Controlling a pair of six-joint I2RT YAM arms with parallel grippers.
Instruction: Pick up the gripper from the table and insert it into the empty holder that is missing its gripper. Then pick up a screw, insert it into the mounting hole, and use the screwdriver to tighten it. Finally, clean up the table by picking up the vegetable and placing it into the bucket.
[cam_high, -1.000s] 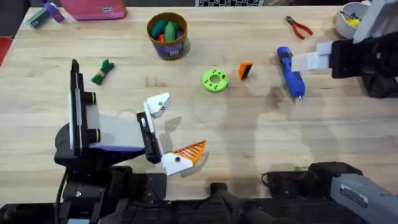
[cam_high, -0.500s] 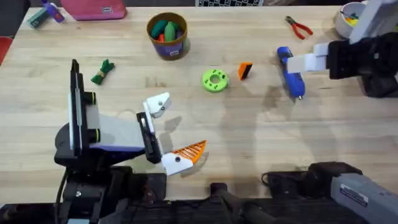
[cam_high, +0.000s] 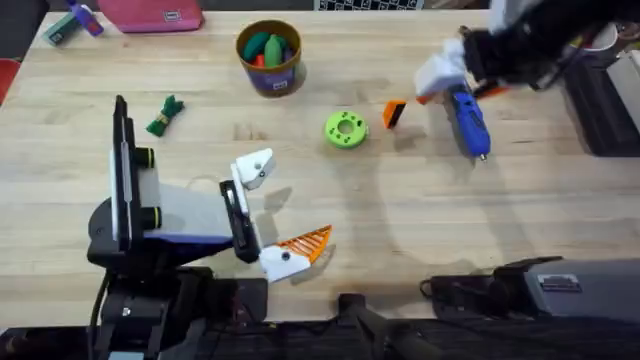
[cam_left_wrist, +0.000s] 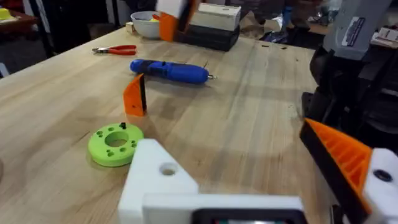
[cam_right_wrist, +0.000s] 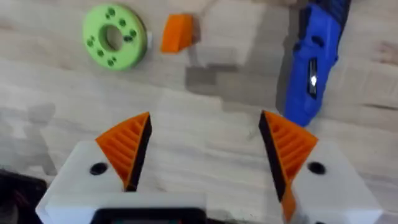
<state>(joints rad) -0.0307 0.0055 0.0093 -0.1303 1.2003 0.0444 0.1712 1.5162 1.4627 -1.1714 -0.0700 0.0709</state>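
The small orange gripper (cam_high: 394, 113) (cam_left_wrist: 135, 95) (cam_right_wrist: 177, 32) lies on the table right of a green ring (cam_high: 346, 129). My right gripper (cam_high: 447, 82) (cam_right_wrist: 205, 149) hovers open just beyond it, over the blue screwdriver (cam_high: 467, 118) (cam_right_wrist: 313, 68). My left gripper (cam_high: 285, 205) (cam_left_wrist: 236, 149) rests open at the near left. Its far finger is the bare white holder (cam_high: 255, 168) (cam_left_wrist: 163, 180) with a dark hole. A small dark screw (cam_left_wrist: 122, 126) stands on the ring. The vegetable (cam_high: 165, 115) lies at the left, and the bucket (cam_high: 269, 55) stands at the back.
Red-handled pliers (cam_left_wrist: 115, 50) and a white bowl (cam_left_wrist: 146, 23) sit at the far right. A pink case (cam_high: 150, 14) lies at the back left. The bucket holds toy vegetables. Bare wood stretches across the middle and right front.
My right gripper has swung left from the table's right edge to above the screwdriver, close to the orange gripper. The left arm and the objects have not moved.
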